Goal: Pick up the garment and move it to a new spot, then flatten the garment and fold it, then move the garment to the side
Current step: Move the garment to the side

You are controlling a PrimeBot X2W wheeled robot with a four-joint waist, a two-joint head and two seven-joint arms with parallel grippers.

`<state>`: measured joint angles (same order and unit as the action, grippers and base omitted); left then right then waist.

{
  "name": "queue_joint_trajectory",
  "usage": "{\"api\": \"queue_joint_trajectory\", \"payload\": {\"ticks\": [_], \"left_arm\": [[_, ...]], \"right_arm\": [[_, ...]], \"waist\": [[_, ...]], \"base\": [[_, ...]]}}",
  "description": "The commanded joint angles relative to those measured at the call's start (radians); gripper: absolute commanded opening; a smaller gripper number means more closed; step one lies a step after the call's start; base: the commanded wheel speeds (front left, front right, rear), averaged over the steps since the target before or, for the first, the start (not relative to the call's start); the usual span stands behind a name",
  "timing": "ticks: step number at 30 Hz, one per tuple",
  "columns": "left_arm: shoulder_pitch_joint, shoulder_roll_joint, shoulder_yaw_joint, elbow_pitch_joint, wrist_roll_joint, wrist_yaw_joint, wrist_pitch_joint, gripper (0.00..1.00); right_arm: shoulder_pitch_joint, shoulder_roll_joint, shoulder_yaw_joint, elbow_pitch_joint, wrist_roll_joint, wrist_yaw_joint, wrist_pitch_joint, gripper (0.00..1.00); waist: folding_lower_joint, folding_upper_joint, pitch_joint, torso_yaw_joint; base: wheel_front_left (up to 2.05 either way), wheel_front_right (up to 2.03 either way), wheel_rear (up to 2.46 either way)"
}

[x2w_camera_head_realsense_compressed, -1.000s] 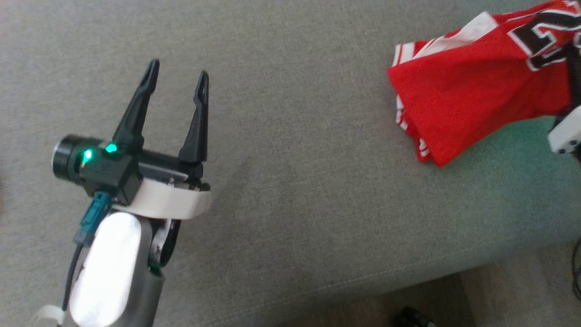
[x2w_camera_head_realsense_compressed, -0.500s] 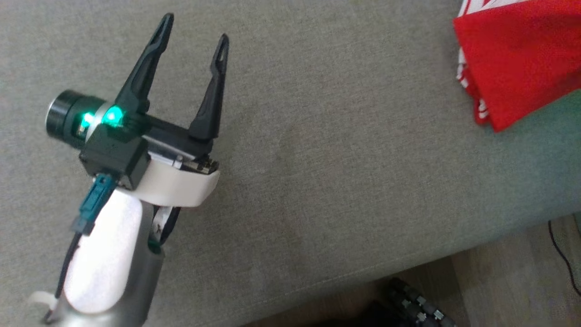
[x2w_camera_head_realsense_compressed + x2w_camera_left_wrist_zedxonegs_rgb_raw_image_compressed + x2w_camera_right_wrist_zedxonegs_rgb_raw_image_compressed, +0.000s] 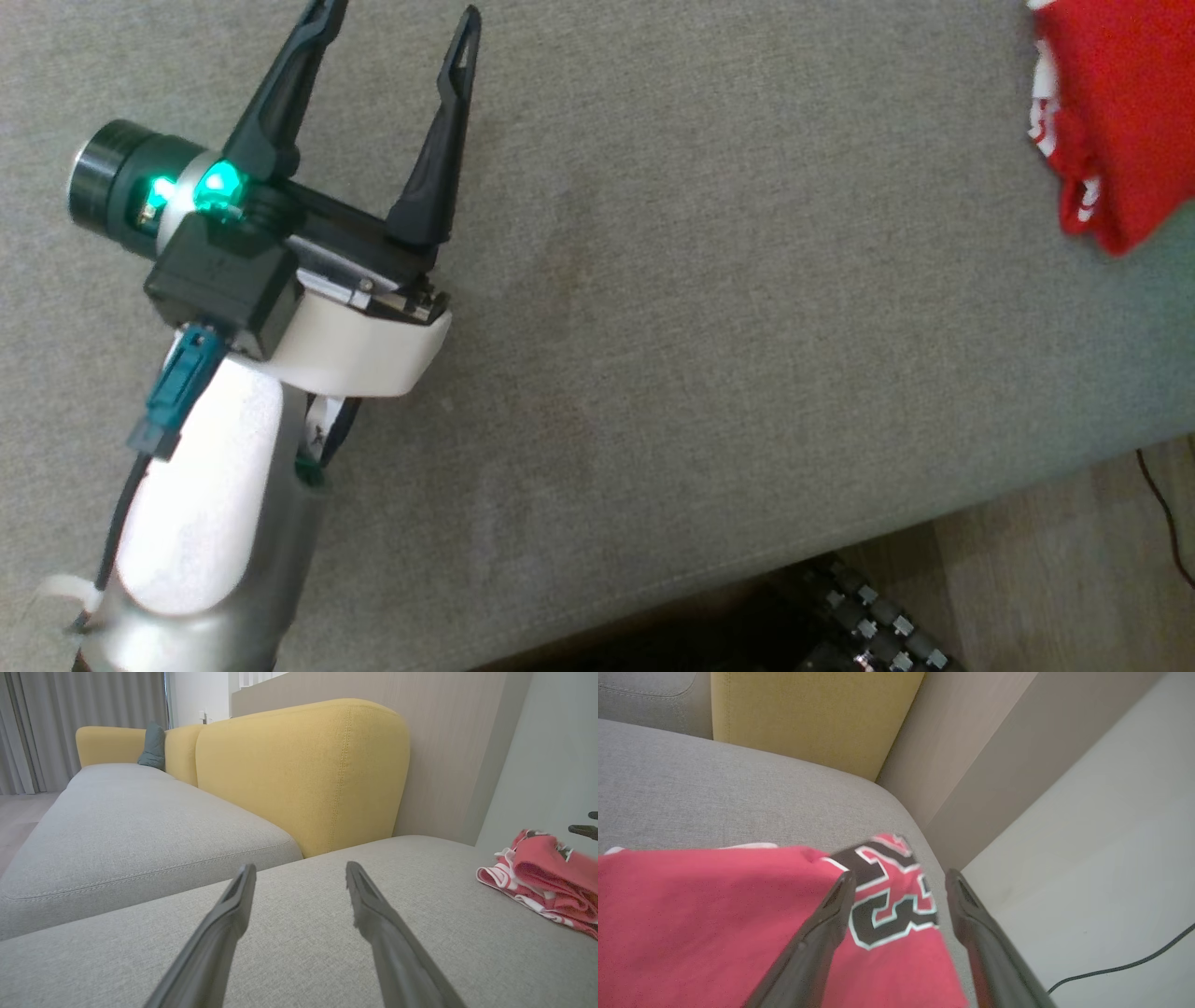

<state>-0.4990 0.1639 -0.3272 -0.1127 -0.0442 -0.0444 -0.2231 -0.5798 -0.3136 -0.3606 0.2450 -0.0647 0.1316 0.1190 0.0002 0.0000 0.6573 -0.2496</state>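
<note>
The garment (image 3: 1120,112) is a red jersey with white trim and black numerals. It lies bunched at the far right end of the grey sofa seat (image 3: 709,308). In the left wrist view the garment (image 3: 546,877) sits in a heap at the right edge. My left gripper (image 3: 397,14) hovers open over bare seat well to the left of it, holding nothing. In its own view the left gripper (image 3: 300,868) has only grey cushion between its fingers. My right gripper (image 3: 900,875) stands open just above the garment (image 3: 714,924), its fingers straddling the numerals.
A yellow backrest (image 3: 299,770) rises behind the seat, and a second grey seat (image 3: 131,826) lies beyond it. The seat's front edge (image 3: 840,551) drops to wooden floor (image 3: 1064,579) with a black cable (image 3: 1167,523). A pale wall (image 3: 1064,835) stands right of the sofa's end.
The head camera has turned, so the garment has slid to the picture's upper right corner. My right gripper has let go of the garment. The left gripper stays open.
</note>
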Motion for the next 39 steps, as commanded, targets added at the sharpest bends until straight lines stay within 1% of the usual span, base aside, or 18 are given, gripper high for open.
{"api": "queue_joint_trajectory", "payload": {"ticks": [1, 2, 6, 9, 12, 15, 23, 27, 32, 39], "left_arm": [[-0.017, 0.018, 0.019, -0.026, 0.001, 0.002, -0.006, 1.0], [-0.017, 0.018, 0.019, -0.026, 0.001, 0.002, -0.006, 1.0], [-0.003, 0.021, 0.023, -0.013, -0.009, 0.008, -0.014, 1.0], [0.019, 0.025, 0.033, 0.0, -0.018, 0.017, -0.019, 1.0], [0.06, 0.023, 0.045, 0.018, -0.032, 0.034, -0.025, 1.0], [0.107, 0.018, 0.061, 0.031, -0.05, 0.052, -0.029, 1.0], [0.237, 0.0, 0.105, 0.061, -0.097, 0.105, -0.036, 1.0], [0.297, -0.007, 0.128, 0.076, -0.117, 0.126, -0.037, 1.0], [0.356, -0.01, 0.154, 0.097, -0.138, 0.143, -0.038, 1.0], [0.414, -0.01, 0.176, 0.126, -0.156, 0.15, -0.038, 1.0]], "right_arm": [[0.031, -0.008, -0.023, -0.027, -0.02, -0.001, -0.015, 1.0], [0.031, -0.008, -0.023, -0.027, -0.02, -0.001, -0.015, 1.0], [0.068, 0.045, -0.044, -0.02, -0.016, -0.001, -0.041, 1.0], [0.1, 0.075, -0.038, -0.025, 0.001, -0.001, -0.069, 1.0], [0.14, 0.103, -0.009, -0.041, 0.024, -0.001, -0.105, 1.0], [0.193, 0.132, 0.041, -0.076, 0.042, -0.001, -0.132, 1.0], [0.307, 0.206, 0.204, -0.173, 0.095, -0.001, -0.151, 1.0], [0.346, 0.223, 0.272, -0.203, 0.125, -0.001, -0.146, 1.0], [0.387, 0.238, 0.328, -0.235, 0.153, -0.001, -0.135, 1.0], [0.441, 0.248, 0.366, -0.25, 0.182, -0.001, -0.116, 1.0]], "waist": [[-0.0002, 0.0, -0.006, 0.001], [-0.0002, 0.0, -0.006, 0.001], [-0.0002, 0.0, -0.031, -0.002], [-0.0002, 0.0, -0.065, -0.006], [-0.0002, 0.0, -0.12, -0.001], [-0.0002, 0.0, -0.177, 0.012], [-0.0002, 0.0, -0.311, 0.076], [-0.0002, 0.0, -0.362, 0.121], [-0.0002, 0.0, -0.414, 0.179], [-0.0002, 0.0, -0.482, 0.224]], "base": [[0.0, 0.0, 0.0], [0.0, 0.0, 0.0], [0.0, 0.0, 0.0], [0.0, 0.0, 0.0], [0.0, 0.0, 0.0], [0.0, 0.0, 0.0], [0.0, 0.0, 0.0], [0.0, 0.0, 0.0], [0.0, 0.0, 0.0], [0.0, 0.0, 0.0]]}}
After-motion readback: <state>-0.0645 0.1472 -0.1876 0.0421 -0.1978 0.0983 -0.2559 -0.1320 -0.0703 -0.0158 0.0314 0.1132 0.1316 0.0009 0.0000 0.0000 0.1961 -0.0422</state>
